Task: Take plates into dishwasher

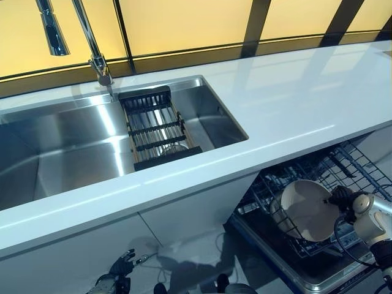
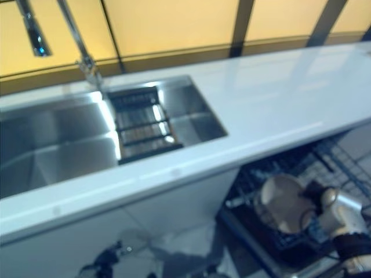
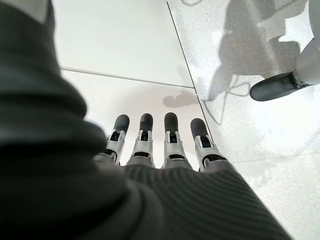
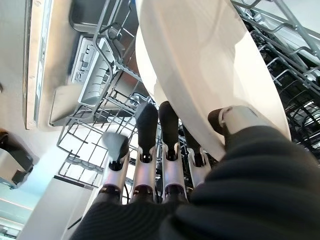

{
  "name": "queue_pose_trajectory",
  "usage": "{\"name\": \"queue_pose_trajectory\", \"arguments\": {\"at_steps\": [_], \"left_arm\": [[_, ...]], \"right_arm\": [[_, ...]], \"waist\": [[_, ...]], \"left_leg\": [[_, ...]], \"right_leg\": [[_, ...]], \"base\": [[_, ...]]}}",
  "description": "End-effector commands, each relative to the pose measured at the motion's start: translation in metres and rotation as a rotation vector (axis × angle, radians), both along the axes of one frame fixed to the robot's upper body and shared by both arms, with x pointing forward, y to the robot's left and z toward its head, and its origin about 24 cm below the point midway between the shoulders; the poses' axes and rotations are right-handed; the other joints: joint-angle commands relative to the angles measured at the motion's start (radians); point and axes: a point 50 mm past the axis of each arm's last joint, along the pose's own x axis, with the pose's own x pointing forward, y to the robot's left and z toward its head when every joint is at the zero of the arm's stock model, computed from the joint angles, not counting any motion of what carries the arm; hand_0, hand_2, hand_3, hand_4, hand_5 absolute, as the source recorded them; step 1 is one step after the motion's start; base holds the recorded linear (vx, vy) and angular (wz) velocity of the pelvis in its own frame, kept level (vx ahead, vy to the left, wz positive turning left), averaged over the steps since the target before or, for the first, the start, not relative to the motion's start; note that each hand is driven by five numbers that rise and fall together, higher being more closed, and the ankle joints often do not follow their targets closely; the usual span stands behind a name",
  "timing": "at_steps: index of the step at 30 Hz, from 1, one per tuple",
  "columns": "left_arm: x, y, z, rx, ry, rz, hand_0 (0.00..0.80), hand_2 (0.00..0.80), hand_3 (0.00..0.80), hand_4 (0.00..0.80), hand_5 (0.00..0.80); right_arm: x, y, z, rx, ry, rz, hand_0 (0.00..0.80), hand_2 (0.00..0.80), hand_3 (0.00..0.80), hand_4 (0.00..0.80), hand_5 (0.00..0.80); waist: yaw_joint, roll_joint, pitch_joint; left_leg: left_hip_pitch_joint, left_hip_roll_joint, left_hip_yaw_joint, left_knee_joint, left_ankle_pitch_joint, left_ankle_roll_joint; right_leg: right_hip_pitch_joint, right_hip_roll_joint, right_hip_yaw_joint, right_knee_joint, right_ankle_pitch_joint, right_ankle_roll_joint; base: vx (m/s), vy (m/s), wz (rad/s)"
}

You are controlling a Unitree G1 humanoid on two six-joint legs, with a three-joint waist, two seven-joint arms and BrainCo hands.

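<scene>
Right hand (image 1: 358,205) pinches the cream plate (image 1: 306,209) on edge, thumb on one face, fingers behind, over the dishwasher rack (image 1: 343,165) at four o'clock under the counter (image 1: 275,104). Left hand (image 1: 120,266) hangs at seven o'clock, fingers straight, empty.

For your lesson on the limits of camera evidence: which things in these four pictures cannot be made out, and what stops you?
- Dishwasher rack: its far part is hidden under the counter in the eye views.
- Plate: its top is cut off by the right wrist view's edge.
- Left hand: small and low in the eye views; its thumb is out of the left wrist view.
</scene>
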Motion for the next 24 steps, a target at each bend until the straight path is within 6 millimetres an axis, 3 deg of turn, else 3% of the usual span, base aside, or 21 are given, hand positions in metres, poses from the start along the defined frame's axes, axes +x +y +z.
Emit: {"name": "queue_pose_trajectory", "arguments": {"at_steps": [1,17,24], "left_arm": [[0.017,0.014,0.008,0.059,-0.028,-0.005,0.0,0.0,0.0,0.0,0.0],[0.012,0.02,0.007,0.082,-0.006,0.007,0.0,0.0,0.0,0.0,0.0],[0.005,0.026,0.004,0.124,0.061,0.005,0.0,0.0,0.0,0.0,0.0]], "right_arm": [[0.013,0.025,0.001,0.119,-0.056,0.067,0.0,0.0,0.0,0.0,0.0],[0.013,0.012,0.019,0.159,-0.126,-0.009,0.0,0.0,0.0,0.0,0.0],[0.008,-0.012,0.033,0.202,-0.2,-0.152,0.0,0.0,0.0,0.0,0.0]], "waist": [[0.037,-0.041,-0.006],[0.032,-0.054,-0.015],[0.029,-0.059,-0.02]], "left_leg": [[0.067,0.028,0.015,0.006,-0.105,0.027],[0.072,0.03,0.023,0.004,-0.104,0.027],[0.074,0.032,0.024,0.004,-0.106,0.025]], "right_leg": [[-0.08,-0.062,-0.019,0.014,0.059,0.094],[-0.076,-0.058,-0.017,0.012,0.063,0.095],[-0.069,-0.055,-0.017,0.011,0.059,0.094]], "base": [[0.0,0.0,0.0],[0.0,0.0,0.0],[0.0,0.0,0.0]]}}
